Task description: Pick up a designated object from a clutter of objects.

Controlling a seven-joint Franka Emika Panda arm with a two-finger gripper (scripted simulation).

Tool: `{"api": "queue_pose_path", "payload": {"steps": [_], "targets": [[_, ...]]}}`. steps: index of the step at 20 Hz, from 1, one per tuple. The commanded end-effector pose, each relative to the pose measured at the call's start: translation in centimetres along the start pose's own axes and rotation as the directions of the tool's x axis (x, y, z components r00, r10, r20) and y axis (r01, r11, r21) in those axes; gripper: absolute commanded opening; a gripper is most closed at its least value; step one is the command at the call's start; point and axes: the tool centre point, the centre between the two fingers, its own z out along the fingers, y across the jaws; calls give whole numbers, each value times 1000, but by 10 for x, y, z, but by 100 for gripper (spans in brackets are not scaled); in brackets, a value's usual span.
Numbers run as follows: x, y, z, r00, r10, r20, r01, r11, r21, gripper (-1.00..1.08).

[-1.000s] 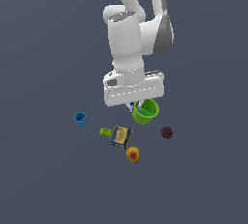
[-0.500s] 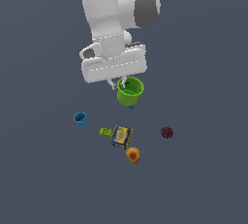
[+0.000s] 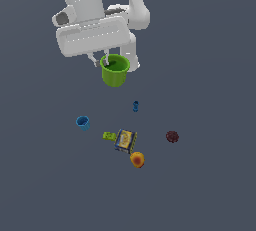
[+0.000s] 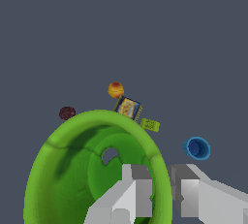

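Green cup [image 3: 115, 70] pinched by one wall in pincer [image 4: 160, 189], high above bench [image 3: 210, 185]; could tilt, slip, drop onto clutter.

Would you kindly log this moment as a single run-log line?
phase: lift | tool: shut on green cup, one finger inside rim, one outside | cup: off the surface | on surface: blue cup, orange fruit, box

We see a robot arm [image 3: 100, 5] built of smooth, glossy white rounded segments with a dark grey joint cap. Its wrist ends in a wide, white rectangular block. The gripper [image 4: 160, 189] has blocky, pale grey, square-edged fingers [image 4: 138, 189].
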Motion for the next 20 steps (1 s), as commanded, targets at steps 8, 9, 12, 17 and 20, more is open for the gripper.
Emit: {"api": "queue_pose_path", "payload": {"steps": [8, 9, 12, 17, 20], "targets": [[-14, 32, -59, 1000, 1, 1, -1, 1000, -3, -100], [-15, 35, -63, 1000, 1, 1, -1, 1000, -3, -100], [-16, 39, -71, 1000, 1, 1, -1, 1000, -3, -100], [-16, 42, -75, 1000, 1, 2, -1, 1000, -4, -100], [-15, 41, -73, 1000, 1, 2, -1, 1000, -4, -100]]}}
